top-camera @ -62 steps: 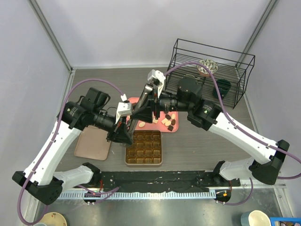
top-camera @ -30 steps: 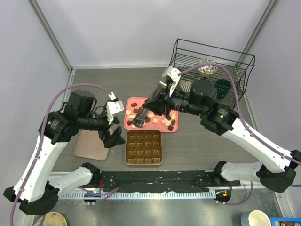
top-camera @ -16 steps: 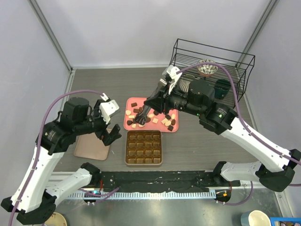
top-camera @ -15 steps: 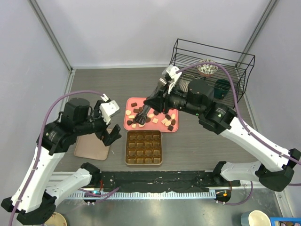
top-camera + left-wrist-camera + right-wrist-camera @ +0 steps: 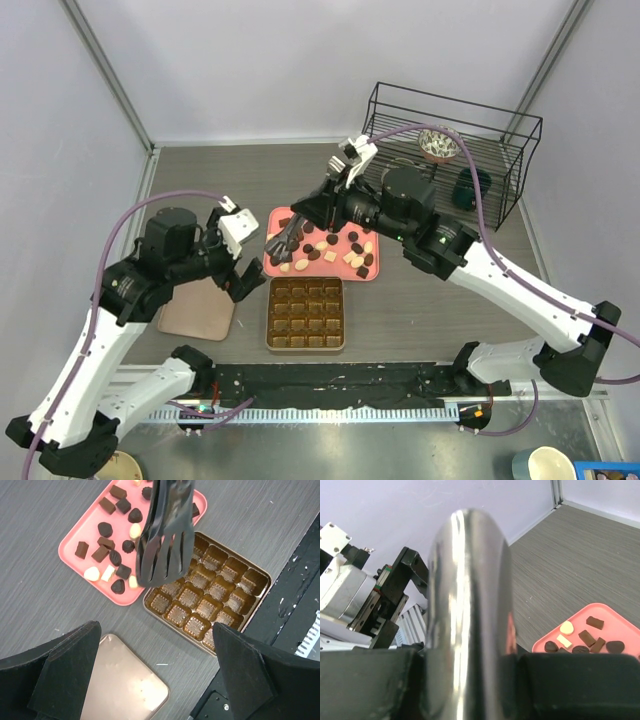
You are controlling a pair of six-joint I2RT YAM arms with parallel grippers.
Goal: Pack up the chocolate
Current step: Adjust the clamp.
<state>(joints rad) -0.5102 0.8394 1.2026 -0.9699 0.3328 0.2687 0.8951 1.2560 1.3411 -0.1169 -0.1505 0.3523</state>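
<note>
The chocolate point(image 5: 330, 240) lies loose on a flat pink tray point(image 5: 372, 272), as dark, mid-brown and cream pieces point(image 5: 105, 528). In front of the tray sits the gold-brown gridded box point(image 5: 306, 313), and every cell that shows is empty point(image 5: 210, 595). My right gripper point(image 5: 335, 205) is shut on the metal handle point(image 5: 470, 605) of black-tipped tongs point(image 5: 167, 535). The tong tips hang over the tray's near left part, and no candy shows between them. My left gripper point(image 5: 156, 630) stands open above the table, left of the box, holding nothing.
A flat metallic lid point(image 5: 198, 308) lies left of the box, under the left arm. A black wire rack point(image 5: 450, 150) with a bowl and a dark cup stands at the back right. The black base strip point(image 5: 330, 385) runs along the near edge.
The right arm has swung the tongs a little left and back over the tray. The left arm has drawn back from the box's left edge, its gripper now open.
</note>
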